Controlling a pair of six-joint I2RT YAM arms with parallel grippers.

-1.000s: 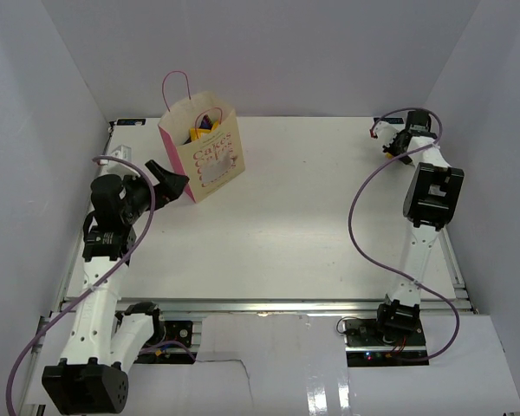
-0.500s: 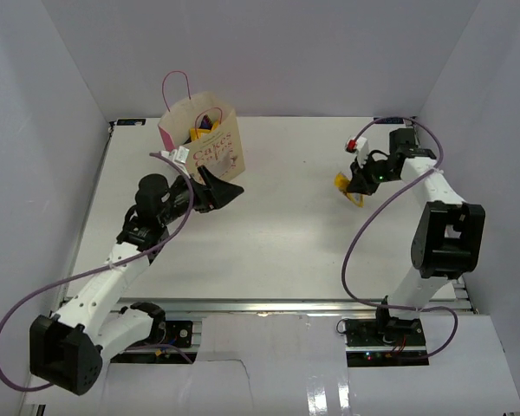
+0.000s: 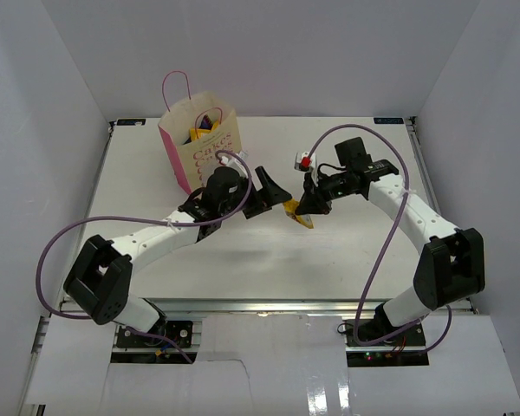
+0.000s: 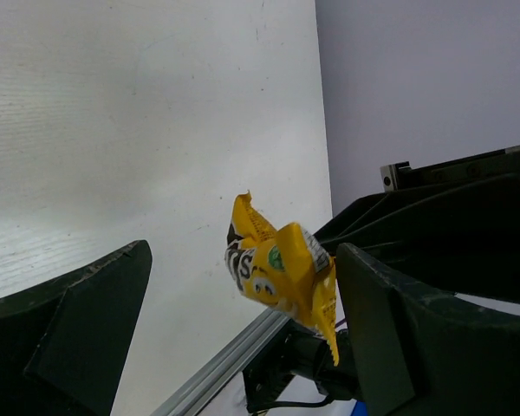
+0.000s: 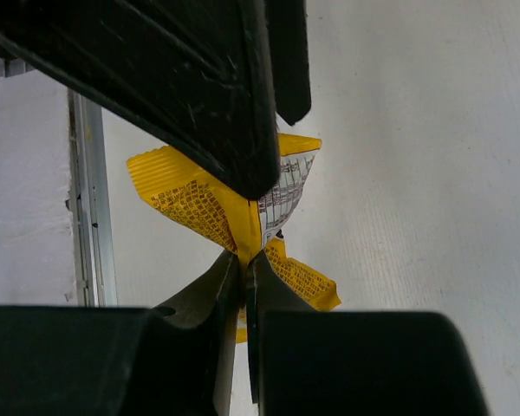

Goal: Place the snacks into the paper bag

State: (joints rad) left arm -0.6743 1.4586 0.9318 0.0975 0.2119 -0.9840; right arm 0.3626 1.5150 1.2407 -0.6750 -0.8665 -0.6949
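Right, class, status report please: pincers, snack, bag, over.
Right pincer shut on yellow packet. Left pincer open, facing that packet, not touching. Paper bag upright, snacks showing inside. Left arm sits between packet and bag.

A white table (image 3: 269, 260) fills the floor of a plain booth. Behind the table rises a pale grey back wall (image 3: 269, 52). A left wall (image 3: 35, 173) and a right wall (image 3: 494, 173) of the same grey close in on the table's sides. A metal rail (image 3: 260, 305) runs along the table's near edge, with glossy white panels (image 3: 286, 373) just in front of it. The light is soft and even.
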